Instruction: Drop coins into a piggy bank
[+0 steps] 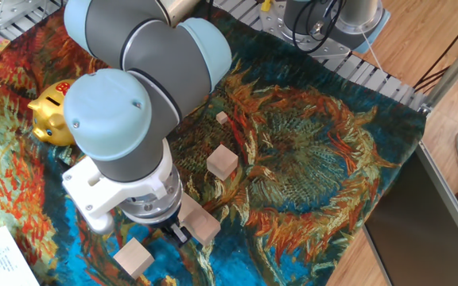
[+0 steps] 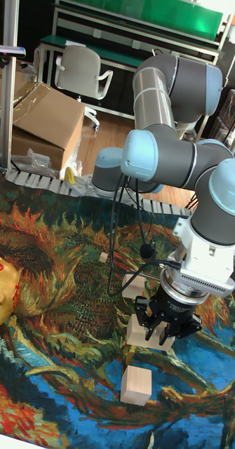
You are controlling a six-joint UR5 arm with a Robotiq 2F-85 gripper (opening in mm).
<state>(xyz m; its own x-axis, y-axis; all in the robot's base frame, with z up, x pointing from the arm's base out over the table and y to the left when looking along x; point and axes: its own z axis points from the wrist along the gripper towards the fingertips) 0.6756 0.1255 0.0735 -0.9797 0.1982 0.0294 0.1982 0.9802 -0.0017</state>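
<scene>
Patterned cloth [image 1: 308, 151]; piggy bank [image 1: 52, 116] upright, snout pointing left.

The big grey arm [image 1: 133, 87] hides the right side of the piggy bank [image 1: 50, 117] in the fixed view. In the tall fixed view, the picture's left edge cuts the pig off. The tool [image 2: 164, 327] is dark and sits over a wooden block [image 2: 146, 330]. No coins can be made out.

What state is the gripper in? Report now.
Gripper: fingers apart. It is above a wooden block, and the tall fixed view shows a gap between its fingers.
</scene>
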